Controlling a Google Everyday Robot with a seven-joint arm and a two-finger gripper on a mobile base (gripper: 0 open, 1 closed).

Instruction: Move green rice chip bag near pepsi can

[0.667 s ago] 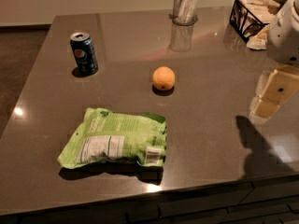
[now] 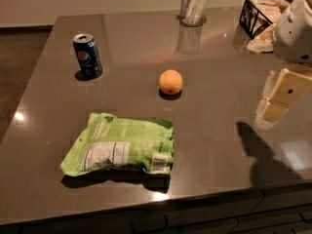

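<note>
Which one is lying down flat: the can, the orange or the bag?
The green rice chip bag, flat at the front; the pepsi can stands upright, the orange is round. The gripper hangs at the right.

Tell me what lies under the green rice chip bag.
The green rice chip bag lies flat on the dark table; only its shadow shows at its lower edge. Whatever is beneath is covered. The gripper hangs at the right edge, away from it.

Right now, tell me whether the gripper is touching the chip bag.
Apart. The camera view shows the gripper hanging at the right, with bare table between it and the chip bag.
</note>
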